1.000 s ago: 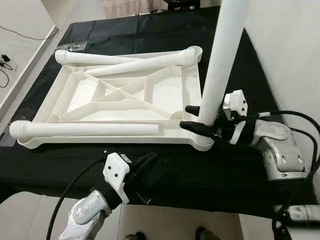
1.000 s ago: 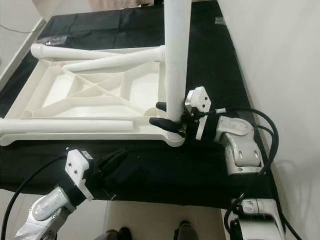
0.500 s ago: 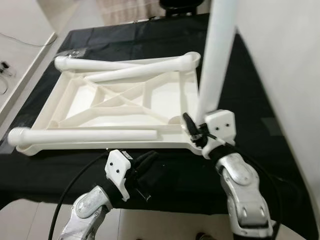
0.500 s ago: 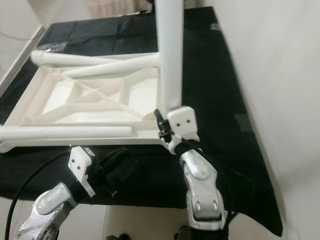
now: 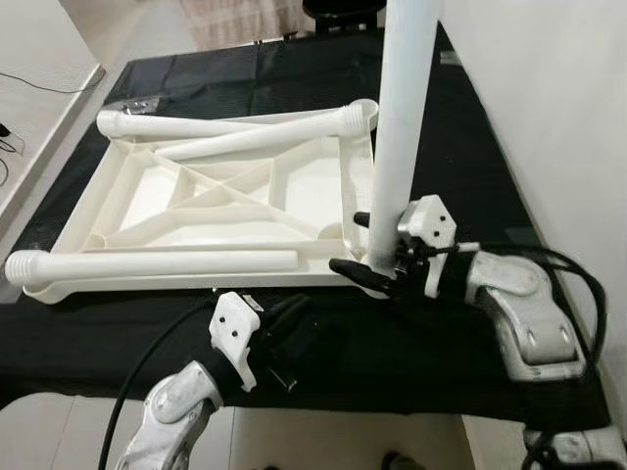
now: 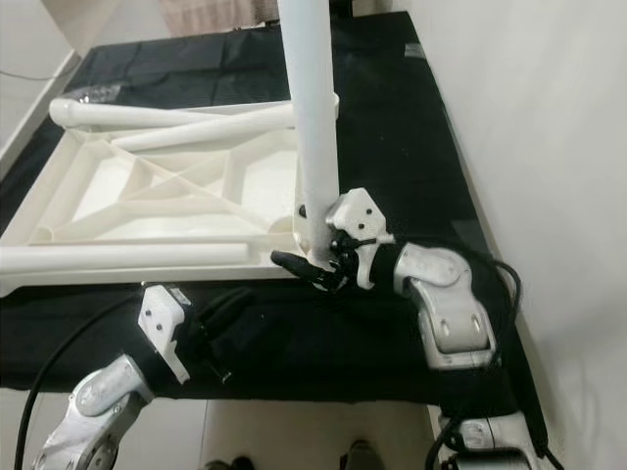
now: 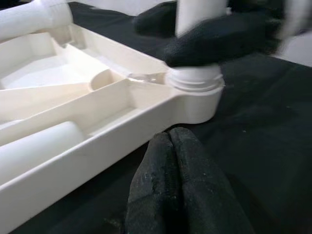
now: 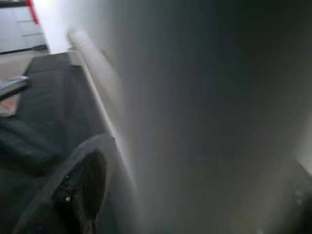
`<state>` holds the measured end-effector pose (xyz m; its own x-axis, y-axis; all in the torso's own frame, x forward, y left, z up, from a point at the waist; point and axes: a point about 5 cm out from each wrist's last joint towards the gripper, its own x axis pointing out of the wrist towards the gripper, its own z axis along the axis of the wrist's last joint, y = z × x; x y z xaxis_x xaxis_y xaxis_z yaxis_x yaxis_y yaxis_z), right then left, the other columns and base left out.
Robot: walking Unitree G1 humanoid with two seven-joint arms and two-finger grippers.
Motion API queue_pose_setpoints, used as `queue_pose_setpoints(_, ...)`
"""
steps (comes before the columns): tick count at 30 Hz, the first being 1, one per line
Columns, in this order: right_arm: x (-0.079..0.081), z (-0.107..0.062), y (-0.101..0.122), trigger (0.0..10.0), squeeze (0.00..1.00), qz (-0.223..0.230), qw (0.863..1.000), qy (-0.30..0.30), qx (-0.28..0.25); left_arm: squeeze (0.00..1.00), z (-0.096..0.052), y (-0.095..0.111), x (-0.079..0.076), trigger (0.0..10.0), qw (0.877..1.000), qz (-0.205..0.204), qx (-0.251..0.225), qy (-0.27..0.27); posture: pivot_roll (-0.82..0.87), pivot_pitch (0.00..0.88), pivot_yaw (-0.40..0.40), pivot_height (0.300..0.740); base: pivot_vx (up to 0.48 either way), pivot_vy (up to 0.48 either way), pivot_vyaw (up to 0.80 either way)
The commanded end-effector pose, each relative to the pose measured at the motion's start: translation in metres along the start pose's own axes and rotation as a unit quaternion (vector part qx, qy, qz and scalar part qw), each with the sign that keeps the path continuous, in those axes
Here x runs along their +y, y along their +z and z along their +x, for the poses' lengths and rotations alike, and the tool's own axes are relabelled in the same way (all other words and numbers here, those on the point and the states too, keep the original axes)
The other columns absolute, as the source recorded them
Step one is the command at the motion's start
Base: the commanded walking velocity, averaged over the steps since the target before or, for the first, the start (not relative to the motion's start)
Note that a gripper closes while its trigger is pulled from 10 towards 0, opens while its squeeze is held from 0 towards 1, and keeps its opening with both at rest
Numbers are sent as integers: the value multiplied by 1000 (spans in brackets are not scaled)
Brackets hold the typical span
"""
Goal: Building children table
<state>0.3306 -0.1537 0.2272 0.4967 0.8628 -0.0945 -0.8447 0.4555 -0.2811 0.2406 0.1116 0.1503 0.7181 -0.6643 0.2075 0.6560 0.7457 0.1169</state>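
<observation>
Black cloth (image 5: 245, 59) bears the upturned tabletop (image 5: 127, 201), whose near corner socket takes the upright leg (image 5: 400, 127) that the right gripper (image 5: 364, 245) clasps low to seat it, while the left gripper (image 7: 173, 161) waits pinched shut just before that corner.

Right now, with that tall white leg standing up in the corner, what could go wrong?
The right gripper holds the upright leg only near its base, so the tall leg could lean or cross-thread in the tabletop corner socket. The left gripper is shut and touches nothing, so the tabletop may slide on the black cloth.
</observation>
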Motion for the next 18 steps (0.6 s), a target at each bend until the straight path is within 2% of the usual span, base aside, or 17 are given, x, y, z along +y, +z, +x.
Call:
queue_pose_setpoints(1, -7, 4, -1, 10000, 0, 35, 999, 19, -22, 0, -6, -5, -3, 10000, 1000, -8, 10, 5, 59, 238, 88, 740, 0, 0, 0)
queue_pose_setpoints(3, -10, 5, 0, 10000, 0, 41, 999, 20, -26, 0, -6, -5, -3, 10000, 1000, -8, 9, 6, 59, 238, 88, 740, 0, 0, 0)
queue_pose_setpoints(4, -12, 5, 0, 0, 0, 45, 998, 31, -28, 0, -6, -4, -4, 10000, 1000, -9, 9, 6, 68, 250, 88, 740, 0, 0, 0)
queue_pose_setpoints(10, -20, 5, 0, 0, 0, 50, 996, 74, -21, 0, -8, -3, -6, 10000, 1000, -15, 8, 5, 75, 263, 82, 740, 0, 0, 0)
queue_pose_setpoints(14, -23, 3, -1, 0, 0, 49, 996, 72, -22, 0, -8, -2, -7, 10000, 1000, -17, 6, 5, 73, 267, 80, 740, 0, 0, 0)
queue_pose_setpoints(18, -24, -1, -7, 0, 0, 42, 998, 36, -17, 0, -7, -1, -7, 10000, 1000, -18, 5, 6, 61, 276, 72, 740, 0, 0, 0)
